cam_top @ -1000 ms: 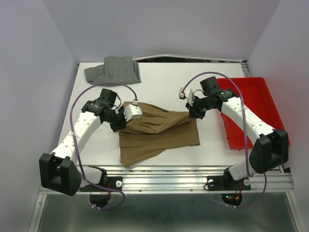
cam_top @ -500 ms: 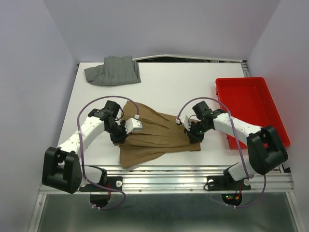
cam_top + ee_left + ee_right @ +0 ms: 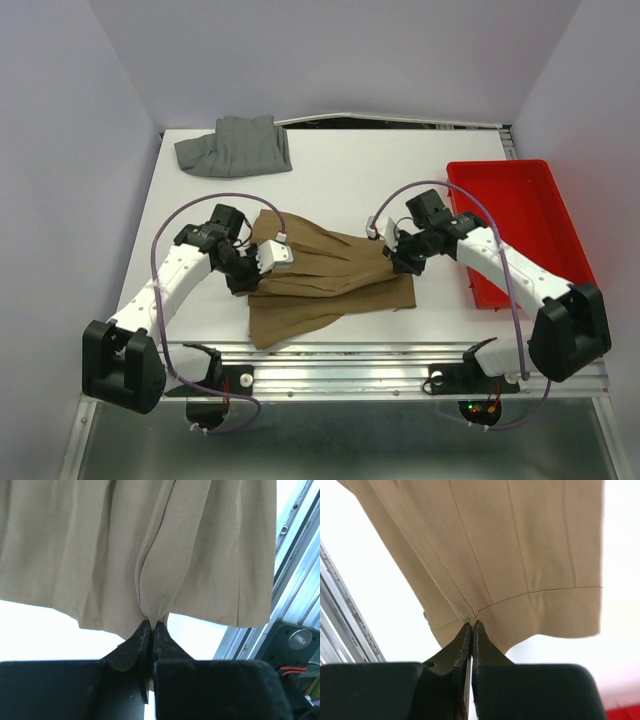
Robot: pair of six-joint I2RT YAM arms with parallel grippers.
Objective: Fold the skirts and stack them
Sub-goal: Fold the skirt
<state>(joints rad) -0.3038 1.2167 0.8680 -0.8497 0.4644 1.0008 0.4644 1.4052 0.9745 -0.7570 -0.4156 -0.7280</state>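
Since half a second ago, the right pincer (image 3: 398, 258) has drawn back from the near edge of the desk (image 3: 340, 190) and taken the right end of the tan skirt (image 3: 325, 285) with it; the left pincer (image 3: 243, 276) has hardly shifted

From above, we see the tan skirt spread on the near half of the desk between the two pincers, its long axis running left to right, its pleats along that line. A lower layer juts out at the near left, towards the rail. The grey skirt (image 3: 236, 147) lies crumpled at the far left corner, well apart, and the red tray (image 3: 560, 215) stands to the right

On the left wrist, the left pincer (image 3: 151, 630) is clamped on a pinched-up fold of the tan skirt (image 3: 85, 550), which hangs away from the tips over the white desk (image 3: 35, 630)

On the right wrist, the right pincer (image 3: 471, 629) is closed tight on the hem of the tan skirt (image 3: 520, 545), just where a seam meets it; the cloth fans out beyond the tips, above the desk (image 3: 375, 575), with a sliver of red tray (image 3: 622, 714) in the corner
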